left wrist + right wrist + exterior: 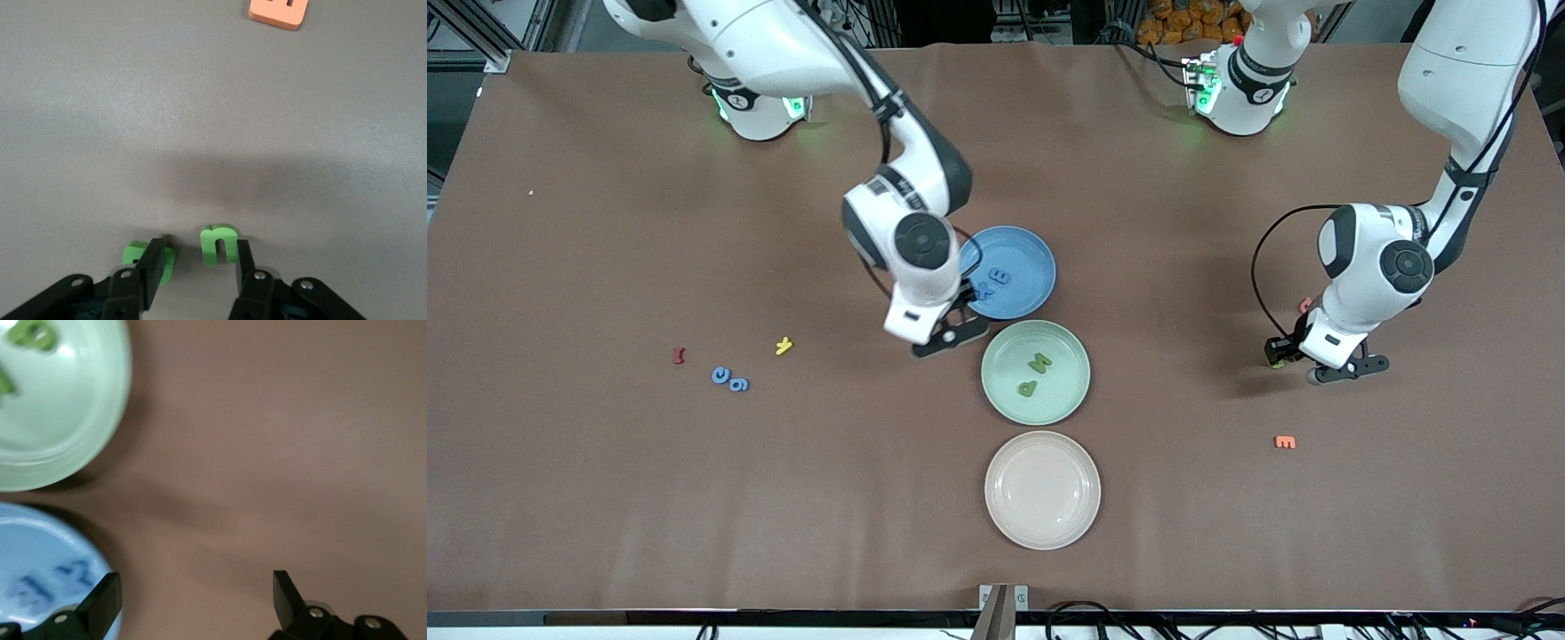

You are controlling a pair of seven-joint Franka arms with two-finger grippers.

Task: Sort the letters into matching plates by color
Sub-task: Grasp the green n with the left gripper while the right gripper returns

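Blue, mint and cream plates sat in a row down the middle of your table: the blue plate point(1024, 267) farthest from the front camera with two blue letters point(993, 283) in it, the mint green plate point(1067, 391) next with two green letters point(1035, 374), and the cream plate point(1042, 490) nearest.

Your right gripper point(951, 336) hung with its fingers spread wide and holding nothing, over the table beside the blue plate's rim.

Your left gripper point(197, 263) was down near the left arm's end, fingers partly closed among two green letters point(218, 243) on the table; you couldn't tell whether it gripped either. An orange letter point(1285, 442) lay nearer the front camera.

Toward the right arm's end lay a red letter point(679, 356), a yellow letter point(783, 346) and two loose blue letters point(729, 380).
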